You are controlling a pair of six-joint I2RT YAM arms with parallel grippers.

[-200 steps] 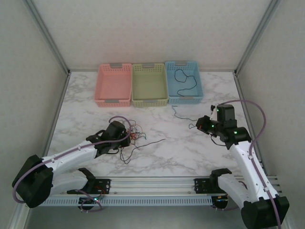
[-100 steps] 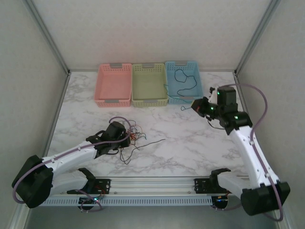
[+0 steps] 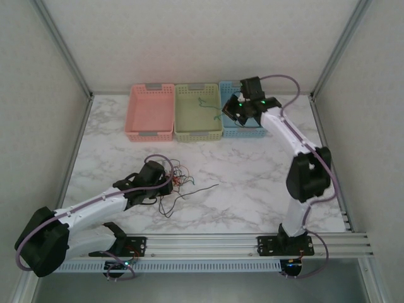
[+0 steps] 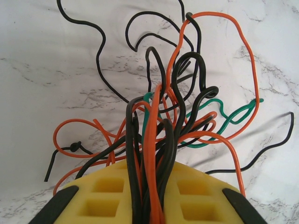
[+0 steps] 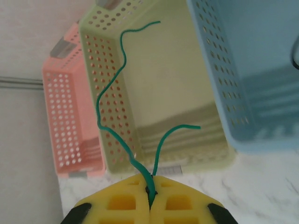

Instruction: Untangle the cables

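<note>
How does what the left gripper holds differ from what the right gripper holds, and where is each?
The left gripper clamps a tangled bundle of black, red-orange and green cables; the right gripper pinches one green cable. The left gripper sits low over the marble table; the right gripper is raised at the green basket, its cable reaching over it. Both are shut on cable.

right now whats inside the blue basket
A bit of black cable shows inside the blue basket. From above, the right gripper and its arm cover much of the inside.
</note>
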